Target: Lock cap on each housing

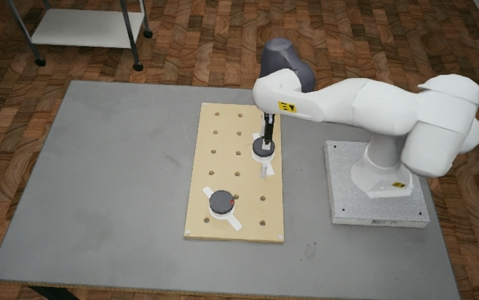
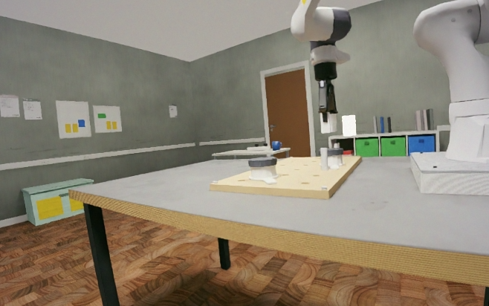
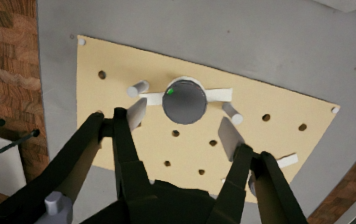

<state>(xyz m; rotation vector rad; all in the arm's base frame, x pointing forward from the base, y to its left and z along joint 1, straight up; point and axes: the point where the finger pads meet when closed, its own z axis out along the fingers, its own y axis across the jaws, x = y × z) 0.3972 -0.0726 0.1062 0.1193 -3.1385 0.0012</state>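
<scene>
Two caps, each seated on an upright housing. Far cap (image 1: 260, 146) (image 2: 337, 151) (image 3: 184, 102): below and ahead of gripper (image 1: 268, 143) (image 2: 328, 124) (image 3: 183, 115), between pegs (image 1: 263, 170) (image 2: 324, 159) (image 3: 232, 113). Fingers parted, grasping nothing; forward shift, then descent, likely required.

Two white housings stand upright on the pegboard, well apart, each with flat tabs on opposite sides. The nearer housing (image 1: 221, 215) (image 2: 263, 173) carries a round dark-gray cap (image 1: 221, 202) (image 2: 262, 162) with a red mark; the farther housing (image 1: 263, 158) (image 2: 335, 160) (image 3: 185, 79) carries a matching cap (image 1: 261, 148) (image 2: 336, 151) (image 3: 185, 103) with a green mark.
</scene>
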